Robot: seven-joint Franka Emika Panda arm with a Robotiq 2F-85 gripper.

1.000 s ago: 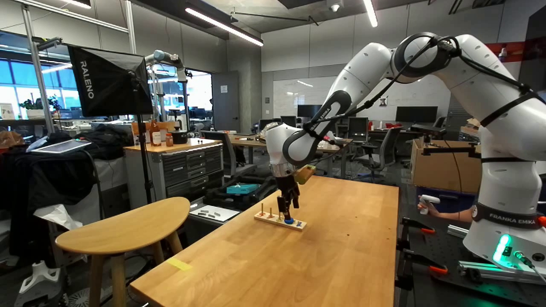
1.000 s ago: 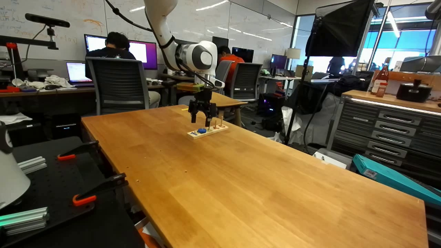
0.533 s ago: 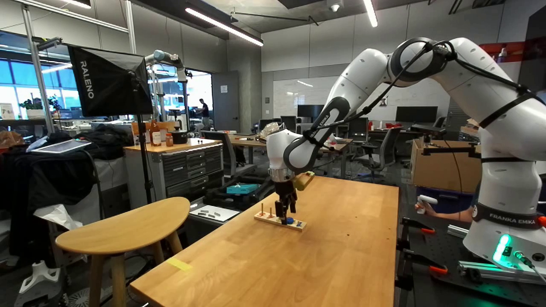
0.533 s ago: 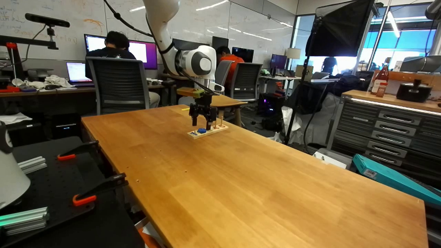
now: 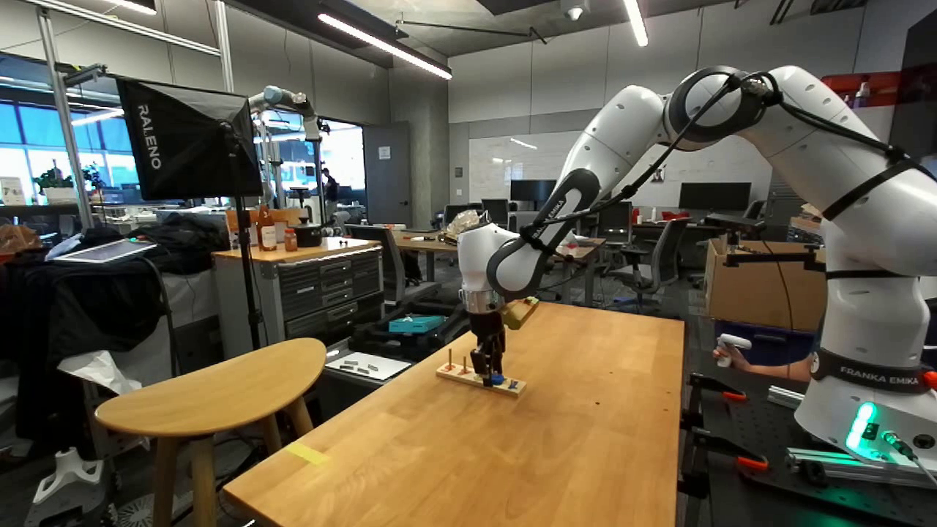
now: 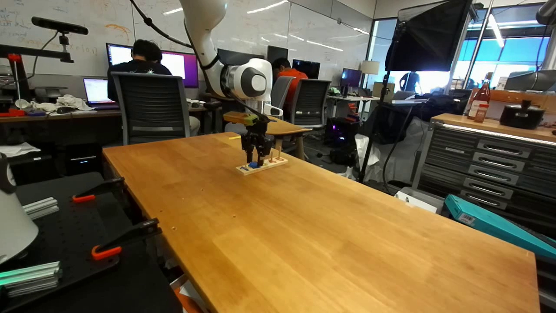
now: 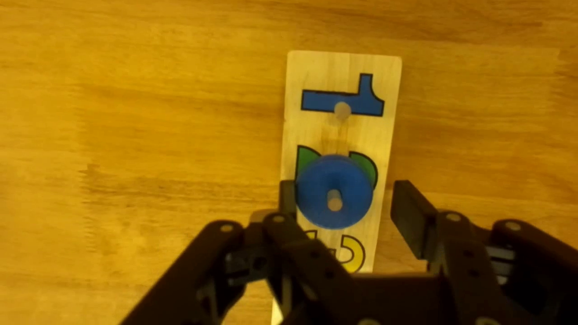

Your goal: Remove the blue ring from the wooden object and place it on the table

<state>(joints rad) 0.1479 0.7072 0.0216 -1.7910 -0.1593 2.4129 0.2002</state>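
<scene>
Blue ring (image 7: 316, 192) sat around peg (image 7: 334, 202) on wooden board (image 7: 311, 131). Gripper (image 7: 347, 202) jaws stood parted astride it, gap one side. Ring looked light, stiff, maybe slick; pinch seemed best across rim.

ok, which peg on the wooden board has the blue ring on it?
The peg at the green print, between the blue 1 and yellow print. Its tip pokes through the blue ring; the blue 1's peg stands bare.
</scene>
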